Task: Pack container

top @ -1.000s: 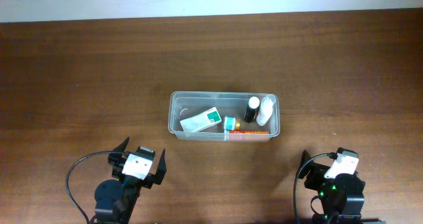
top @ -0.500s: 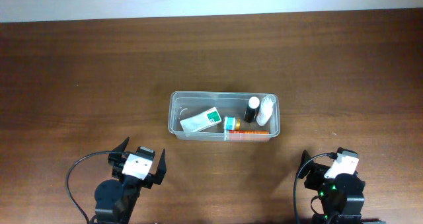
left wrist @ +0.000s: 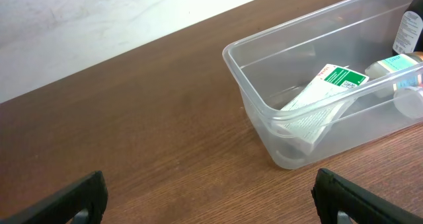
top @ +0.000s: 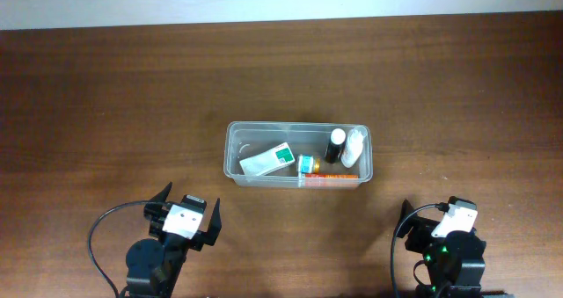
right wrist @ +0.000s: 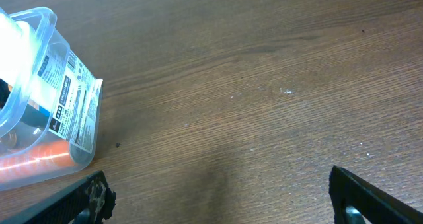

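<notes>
The clear plastic container (top: 233, 153) stands at the middle of the table. Inside it lie a white and green box (top: 267, 160), a small teal-capped bottle (top: 306, 164), a dark bottle with a white cap (top: 335, 146), a white bottle (top: 353, 146) and an orange item (top: 330, 178) along the front wall. My left gripper (top: 187, 215) is open and empty near the front edge, left of the container. My right gripper (top: 437, 221) is open and empty at the front right. The left wrist view shows the container (left wrist: 264, 112) and the box (left wrist: 324, 92); the right wrist view shows the container's labelled corner (right wrist: 66, 105).
The brown wooden table (top: 106, 113) runs to a pale wall at the back. Black cables loop beside both arm bases at the front edge.
</notes>
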You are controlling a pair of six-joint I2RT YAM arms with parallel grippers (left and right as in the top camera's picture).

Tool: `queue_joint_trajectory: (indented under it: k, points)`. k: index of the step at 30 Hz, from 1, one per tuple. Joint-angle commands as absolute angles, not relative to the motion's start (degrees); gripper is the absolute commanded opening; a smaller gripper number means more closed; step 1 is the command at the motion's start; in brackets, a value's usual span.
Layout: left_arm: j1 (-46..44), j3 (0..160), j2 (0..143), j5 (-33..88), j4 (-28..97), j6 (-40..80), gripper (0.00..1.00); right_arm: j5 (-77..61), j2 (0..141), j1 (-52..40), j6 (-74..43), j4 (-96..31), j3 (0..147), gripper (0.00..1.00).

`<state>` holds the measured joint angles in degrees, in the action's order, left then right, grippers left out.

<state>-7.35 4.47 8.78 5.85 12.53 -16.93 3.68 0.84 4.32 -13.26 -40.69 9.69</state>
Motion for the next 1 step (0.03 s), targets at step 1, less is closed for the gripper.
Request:
queue_joint_trajectory:
  k: [1]
  points:
    - [-7.1, 3.9, 8.3, 6.7, 12.2, -17.6, 1.0, 3.4, 0.2, 4.7, -12.9, -40.7, 9.2, 0.98]
